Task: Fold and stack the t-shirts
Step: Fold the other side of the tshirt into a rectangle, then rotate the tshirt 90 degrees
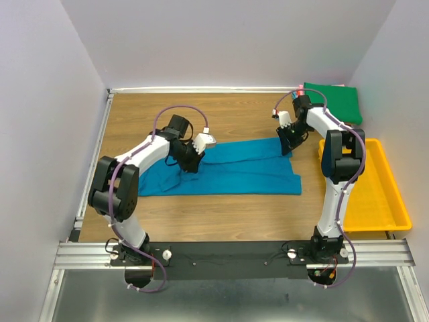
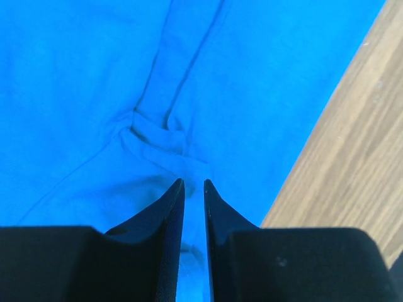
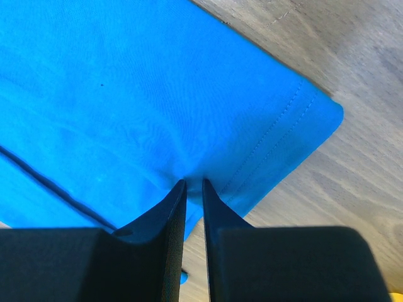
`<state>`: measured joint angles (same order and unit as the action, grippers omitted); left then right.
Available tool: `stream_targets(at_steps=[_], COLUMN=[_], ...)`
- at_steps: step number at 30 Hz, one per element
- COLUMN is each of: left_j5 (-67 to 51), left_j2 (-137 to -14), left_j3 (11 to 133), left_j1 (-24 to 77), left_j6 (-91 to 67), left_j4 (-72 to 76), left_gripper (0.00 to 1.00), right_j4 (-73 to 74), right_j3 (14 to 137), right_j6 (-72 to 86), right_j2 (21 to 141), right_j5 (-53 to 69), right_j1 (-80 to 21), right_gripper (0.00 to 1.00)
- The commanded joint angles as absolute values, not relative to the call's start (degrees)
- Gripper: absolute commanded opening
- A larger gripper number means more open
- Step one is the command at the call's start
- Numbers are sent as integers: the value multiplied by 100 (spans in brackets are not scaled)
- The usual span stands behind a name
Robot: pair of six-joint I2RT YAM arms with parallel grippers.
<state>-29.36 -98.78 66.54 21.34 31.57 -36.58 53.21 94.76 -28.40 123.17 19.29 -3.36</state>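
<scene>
A teal-blue t-shirt (image 1: 248, 171) lies stretched left to right across the middle of the wooden table, partly folded lengthwise. My left gripper (image 1: 191, 163) is down on its left part, by a seam wrinkle (image 2: 157, 135). Its jaws stand a narrow gap apart (image 2: 192, 182) with blue cloth (image 2: 75, 75) filling the gap. My right gripper (image 1: 287, 142) is at the shirt's far right corner. In the right wrist view the cloth (image 3: 126, 94) puckers into the nearly closed tips (image 3: 194, 181), next to the stitched hem. A folded dark green t-shirt (image 1: 333, 100) lies at the back right.
A yellow plastic tray (image 1: 395, 201) sits along the right edge of the table, beside the right arm. Grey walls close in the back and both sides. Bare wood (image 1: 221, 114) shows behind the shirt, and more in front of it.
</scene>
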Motion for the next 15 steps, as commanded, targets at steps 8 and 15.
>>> stream_targets(at_steps=[8,15], left_j5=[-2270,-1310], left_j2=[-9237,-9693], left_j3=[6223,6003], left_j1=[1178,1178], left_j6=[2576,2171], left_j4=[-3472,-3454], left_gripper=[33,24], right_j4=[5335,5309], right_j3=[9686,9352], right_j6=[-2883,-2988], right_j2=[12418,12498], right_j5=[1741,1301], right_j1=[-378,-422], right_gripper=[22,21])
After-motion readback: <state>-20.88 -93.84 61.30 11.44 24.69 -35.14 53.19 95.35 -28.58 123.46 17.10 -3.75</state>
